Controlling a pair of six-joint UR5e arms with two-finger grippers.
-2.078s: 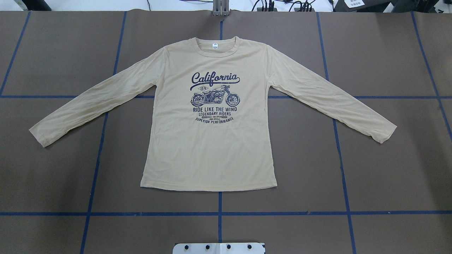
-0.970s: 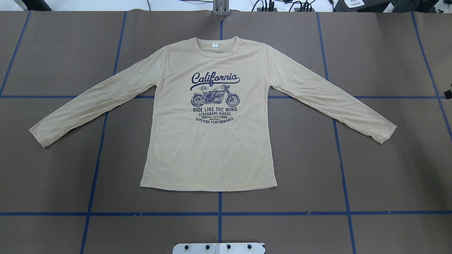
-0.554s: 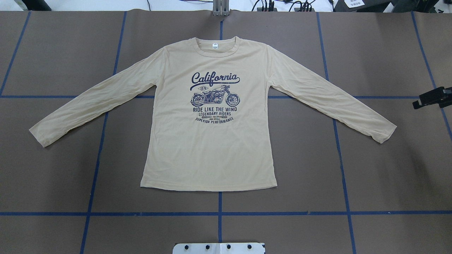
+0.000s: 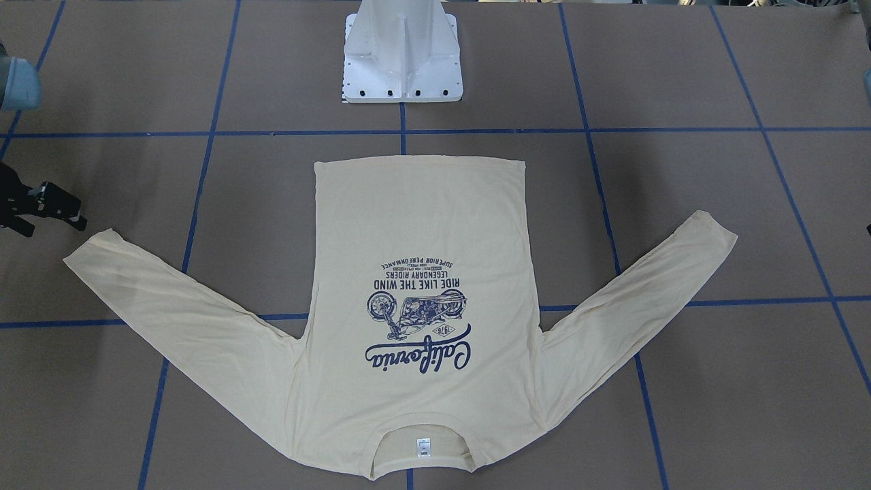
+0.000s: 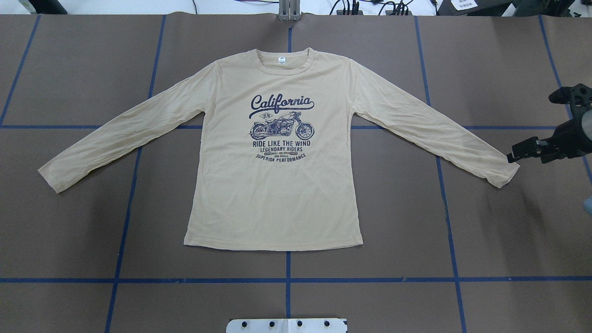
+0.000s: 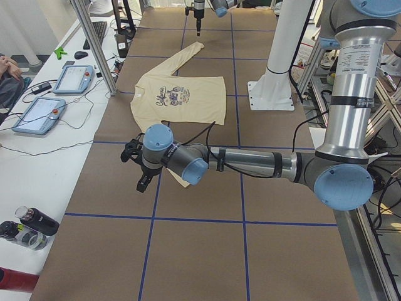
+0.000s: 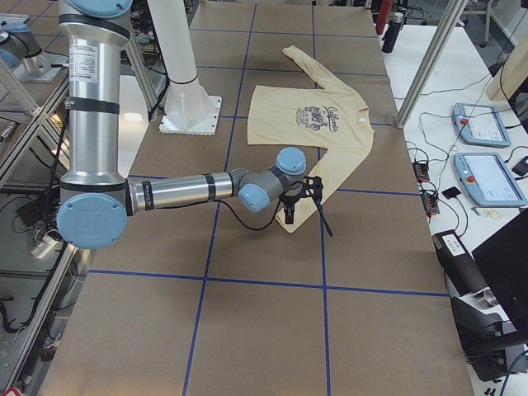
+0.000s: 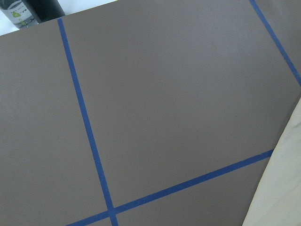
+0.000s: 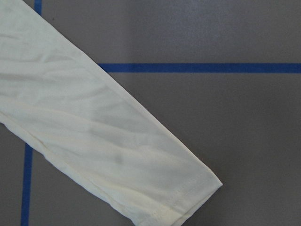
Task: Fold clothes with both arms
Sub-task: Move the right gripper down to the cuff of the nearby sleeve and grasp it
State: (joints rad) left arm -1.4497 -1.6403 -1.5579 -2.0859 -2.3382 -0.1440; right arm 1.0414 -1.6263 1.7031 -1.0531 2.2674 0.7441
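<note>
Brown table with blue tape grid is carrying the T-shirt, flat, print up, sleeves spread. Right gripper is hovering just beside one cuff, apparently not touching; jaws wide open. Left gripper is hanging near the other sleeve; wide open too.

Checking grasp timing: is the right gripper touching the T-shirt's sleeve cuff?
Apart. The front-facing view shows bare table between the right gripper and the sleeve cuff of the T-shirt.
</note>
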